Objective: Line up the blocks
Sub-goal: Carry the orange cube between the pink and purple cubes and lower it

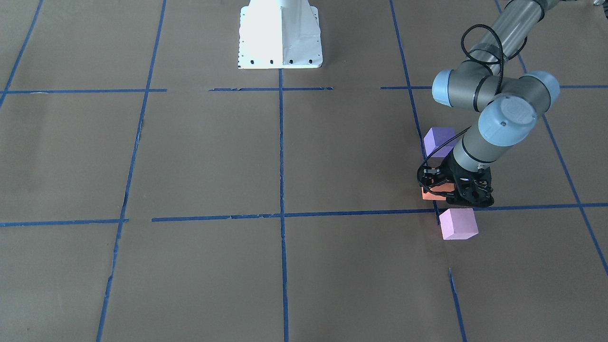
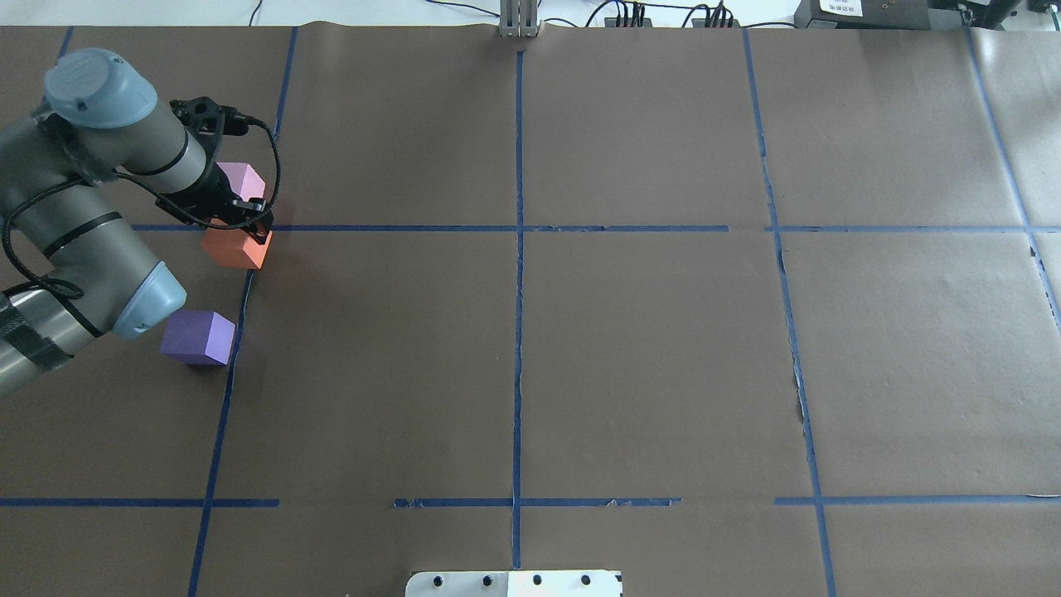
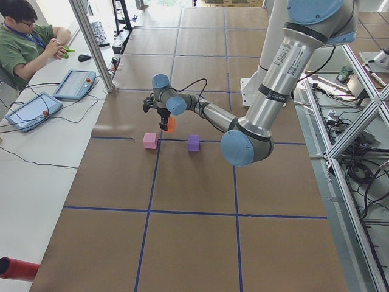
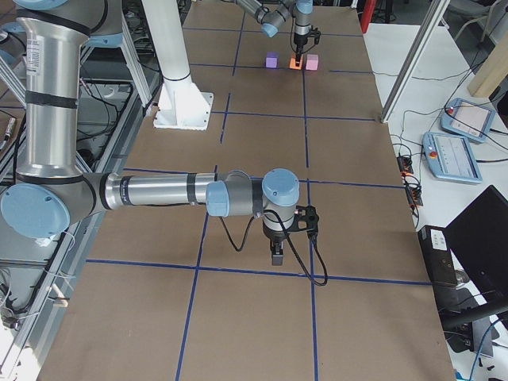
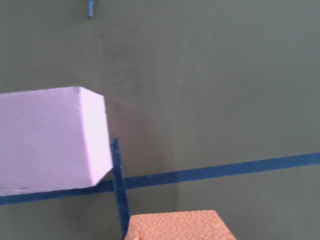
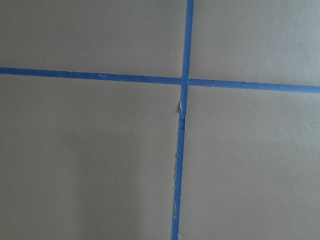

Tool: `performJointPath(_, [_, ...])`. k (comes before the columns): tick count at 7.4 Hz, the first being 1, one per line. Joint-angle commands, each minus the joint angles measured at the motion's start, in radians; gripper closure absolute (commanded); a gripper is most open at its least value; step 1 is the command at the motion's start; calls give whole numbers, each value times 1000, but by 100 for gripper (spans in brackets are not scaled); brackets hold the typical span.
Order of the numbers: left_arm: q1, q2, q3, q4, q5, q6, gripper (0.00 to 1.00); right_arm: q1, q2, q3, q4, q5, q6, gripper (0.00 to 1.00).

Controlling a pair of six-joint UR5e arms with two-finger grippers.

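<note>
The orange block (image 2: pixel 235 248) is held just above the brown table at the far left, at a crossing of tape lines, between the pale pink block (image 2: pixel 243 177) and the dark purple block (image 2: pixel 199 337). My left gripper (image 2: pixel 250 224) points down onto the orange block, with a jaw on either side, and looks shut on it. In the front-facing view the orange block (image 1: pixel 433 193) is mostly hidden under the gripper (image 1: pixel 452 192). The left wrist view shows its top (image 5: pixel 177 226) and the pink block (image 5: pixel 50 140). My right gripper (image 4: pixel 275 255) hangs over bare table; I cannot tell whether it is open.
Blue tape lines (image 2: pixel 519 249) divide the brown table into squares. The white robot base (image 1: pixel 280 38) stands at the robot's edge. An operator (image 3: pixel 24 39) sits at a side table with tablets (image 3: pixel 74 84) beyond the far edge.
</note>
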Motion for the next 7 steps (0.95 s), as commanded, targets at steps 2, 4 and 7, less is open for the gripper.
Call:
performJointPath(2, [0,49,5,-8,2,21,80,0,0,0,0,0,0,0])
performJointPath(4, [2,47,6,-10,2,4,2,0,0,0,0,0,0,0])
performJointPath(7, [-21,47,-39,-2,2,-9,0,0,0,0,0,0,0,0])
